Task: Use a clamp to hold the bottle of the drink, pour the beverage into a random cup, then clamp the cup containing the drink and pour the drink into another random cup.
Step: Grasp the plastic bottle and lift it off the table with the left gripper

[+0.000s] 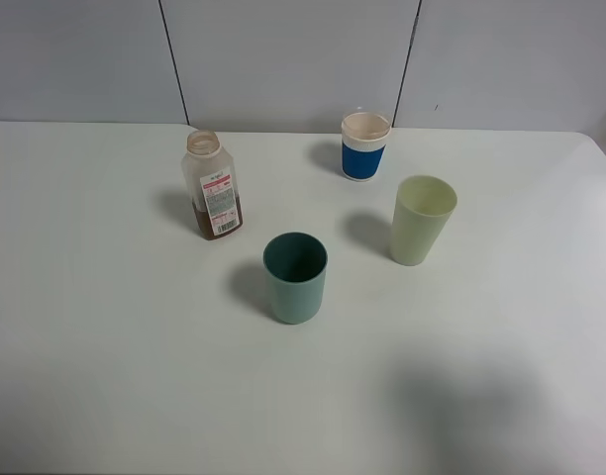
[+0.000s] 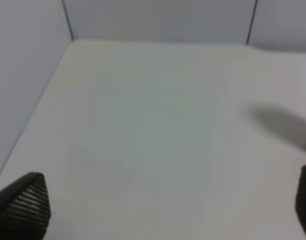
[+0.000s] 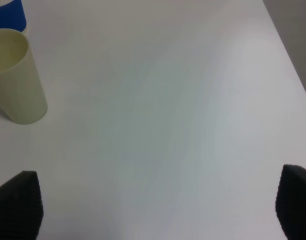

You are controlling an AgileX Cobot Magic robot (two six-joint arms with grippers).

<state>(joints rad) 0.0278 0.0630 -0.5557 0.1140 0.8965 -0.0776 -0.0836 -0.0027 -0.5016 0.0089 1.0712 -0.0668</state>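
The clear bottle (image 1: 213, 193) stands upright and uncapped at the left of the table, with reddish-brown drink low inside it. In the middle stands the teal cup (image 1: 295, 277), and I see no liquid in it. The taller pale yellow-green cup (image 1: 421, 219) stands to its right and also appears in the right wrist view (image 3: 15, 77). Neither arm appears in the exterior high view. My left gripper (image 2: 163, 207) is open over bare table, with only its dark fingertips (image 2: 25, 205) showing. My right gripper (image 3: 153, 205) is open too, well apart from the yellow-green cup.
A white cup with a blue band (image 1: 364, 145) stands at the back, behind the yellow-green cup, and its blue edge (image 3: 9, 14) shows in the right wrist view. Grey wall panels (image 1: 283, 49) rise behind the white table (image 1: 105, 346).
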